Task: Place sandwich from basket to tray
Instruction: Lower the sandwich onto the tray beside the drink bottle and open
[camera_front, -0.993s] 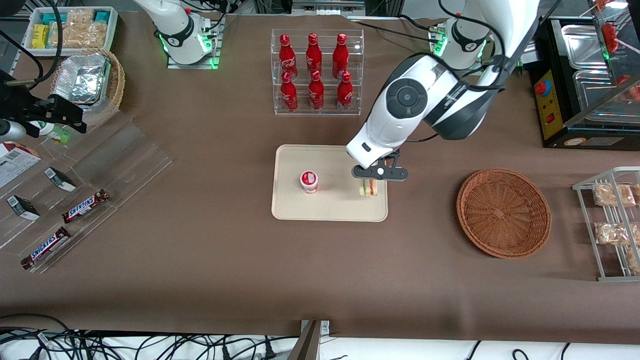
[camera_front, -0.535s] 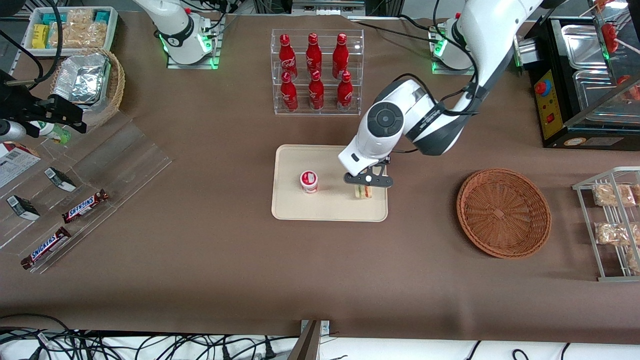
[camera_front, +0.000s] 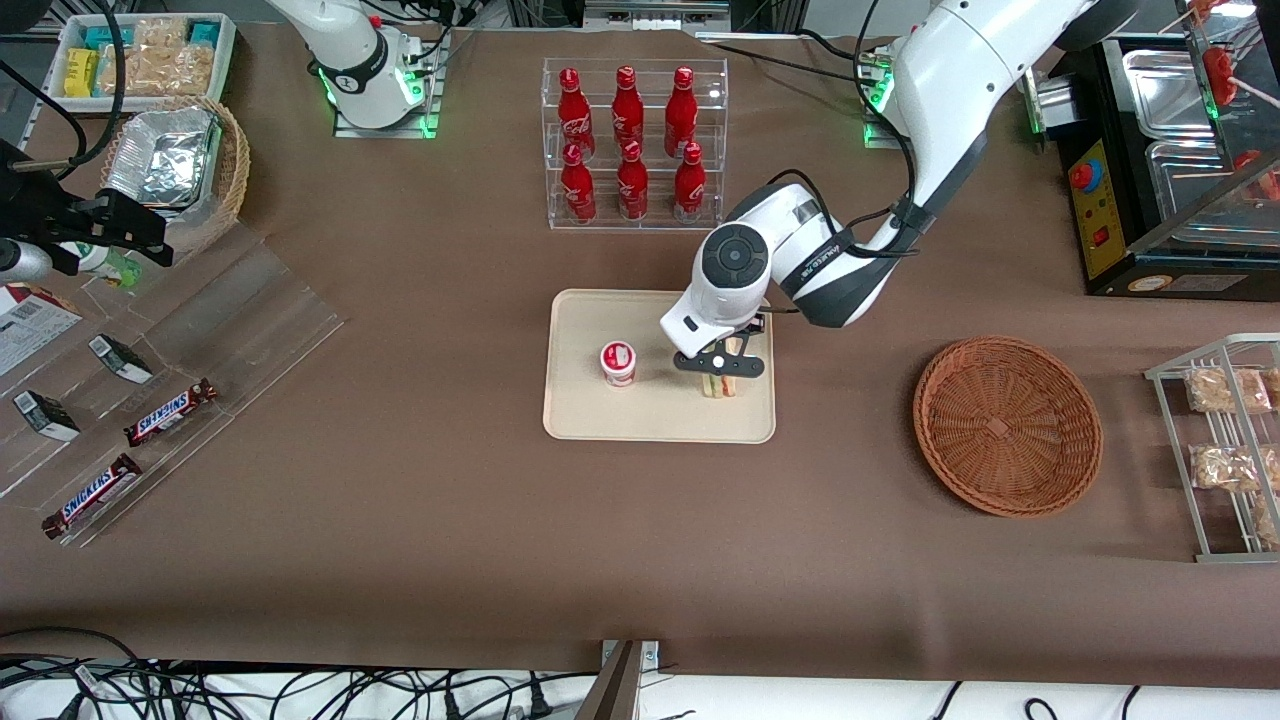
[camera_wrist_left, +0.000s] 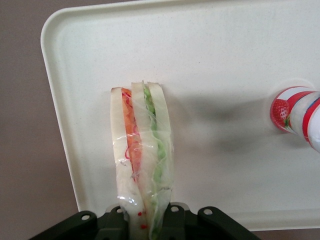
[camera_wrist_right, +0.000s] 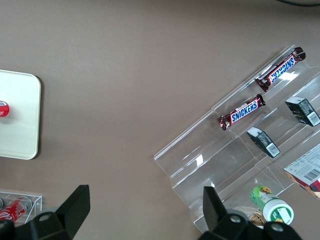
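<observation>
The sandwich (camera_front: 718, 385), a wrapped wedge with white bread and red, orange and green layers, stands on the cream tray (camera_front: 660, 425) on its side toward the working arm's end. My left gripper (camera_front: 718, 368) is right above it, shut on the sandwich. The left wrist view shows the sandwich (camera_wrist_left: 141, 150) between the black fingers (camera_wrist_left: 177, 222), over the tray (camera_wrist_left: 225, 60). The reddish-brown wicker basket (camera_front: 1007, 425) lies empty toward the working arm's end of the table.
A small red-and-white cup (camera_front: 618, 362) stands on the tray beside the sandwich and shows in the left wrist view (camera_wrist_left: 295, 112). A clear rack of red bottles (camera_front: 633, 145) stands farther from the front camera. A wire rack of pastries (camera_front: 1225, 440) lies past the basket.
The left arm has moved toward the cup and come down, carrying the sandwich lower onto the tray.
</observation>
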